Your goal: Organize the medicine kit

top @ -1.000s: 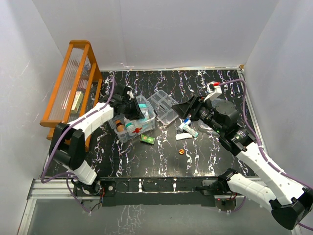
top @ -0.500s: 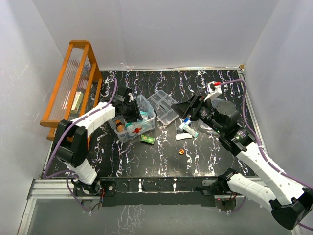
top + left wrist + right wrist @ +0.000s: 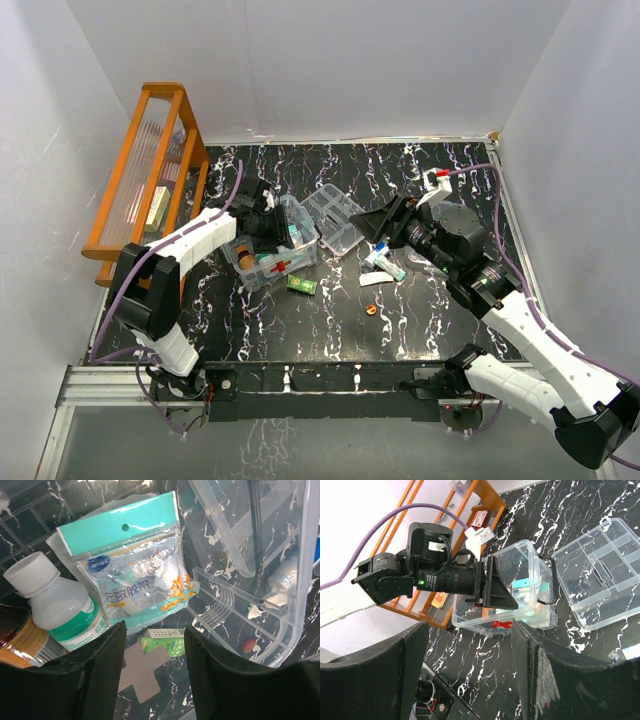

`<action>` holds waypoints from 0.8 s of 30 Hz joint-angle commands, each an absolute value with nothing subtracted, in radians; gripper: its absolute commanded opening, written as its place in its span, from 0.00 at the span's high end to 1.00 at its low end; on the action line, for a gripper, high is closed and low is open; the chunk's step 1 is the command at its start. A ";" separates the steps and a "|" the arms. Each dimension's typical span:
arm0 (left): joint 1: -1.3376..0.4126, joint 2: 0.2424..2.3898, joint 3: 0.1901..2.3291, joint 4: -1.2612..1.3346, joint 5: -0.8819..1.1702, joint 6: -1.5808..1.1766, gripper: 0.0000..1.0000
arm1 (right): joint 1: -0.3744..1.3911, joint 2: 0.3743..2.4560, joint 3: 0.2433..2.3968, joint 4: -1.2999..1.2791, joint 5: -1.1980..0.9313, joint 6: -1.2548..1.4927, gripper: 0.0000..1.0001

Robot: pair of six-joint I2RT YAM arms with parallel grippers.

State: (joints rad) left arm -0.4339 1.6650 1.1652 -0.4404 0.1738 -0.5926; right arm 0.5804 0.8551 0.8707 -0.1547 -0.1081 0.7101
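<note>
Here, the left hand (image 3: 154, 650) hovers released and empty above a teal packet (image 3: 135, 575) stowed inside the medicine kit (image 3: 283, 267).

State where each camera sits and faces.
Top external: above and behind, looking down on the table; left arm and right arm show.
Left wrist: on the left tool, looking down into the box at a teal packet; own fingers show.
Right wrist: on the right tool, facing the box and left tool; own fingers show.
Shared: both wrists see the box.
</note>
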 commanded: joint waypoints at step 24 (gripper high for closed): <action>-0.428 1.783 1.234 -0.440 0.113 -0.499 0.56 | 0.580 0.868 0.815 -0.146 -0.024 0.719 0.35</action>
State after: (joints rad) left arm -0.4343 1.7885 1.2415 -0.4419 0.0830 -0.5053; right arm 0.5804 0.8707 0.8074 -0.1692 -0.0582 0.7116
